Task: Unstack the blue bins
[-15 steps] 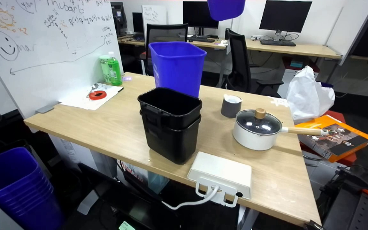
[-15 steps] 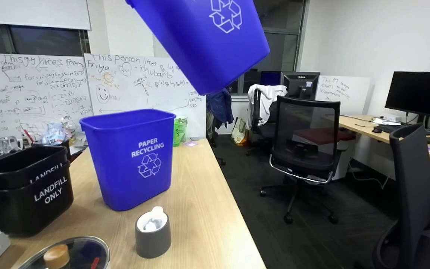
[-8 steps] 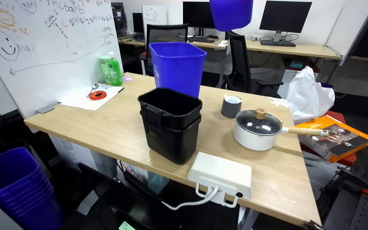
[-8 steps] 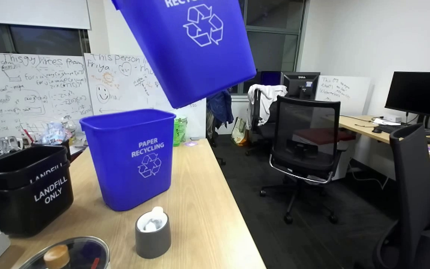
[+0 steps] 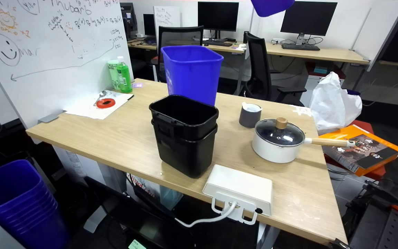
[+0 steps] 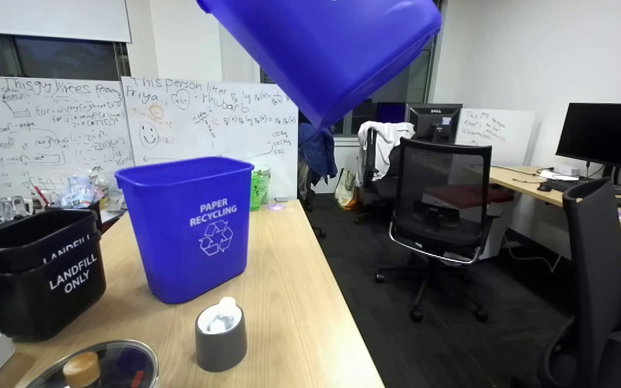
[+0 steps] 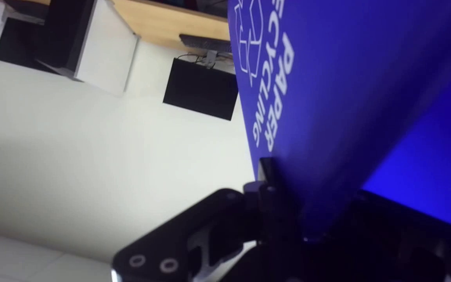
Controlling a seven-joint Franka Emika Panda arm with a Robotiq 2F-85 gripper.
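One blue bin (image 6: pixel 181 231) stands upright on the table, with "PAPER RECYCLING" and a recycle logo on its side. It also shows in an exterior view (image 5: pixel 193 76), partly behind the black bins. The matching blue bin (image 6: pixel 332 54) hangs tilted in the air above it, apart from it. Only its lower end (image 5: pixel 271 6) shows at the top edge of an exterior view. In the wrist view my gripper (image 7: pixel 292 192) is shut on the wall of this raised bin (image 7: pixel 339 78) near its rim. One finger (image 7: pixel 266 170) lies on the lettered outer side; the other is mostly hidden in shadow.
Nested black bins (image 5: pixel 185 138) stand beside the standing blue bin. A grey cup (image 5: pixel 250 116), a lidded white pot (image 5: pixel 276 148) and a white box (image 5: pixel 238 188) are on the table. A darker blue ridged container (image 5: pixel 12 197) stands on the floor.
The raised blue bin dipped slightly, then rose and swung to the right in both exterior views. It is more tilted now. The standing blue bin has not moved.
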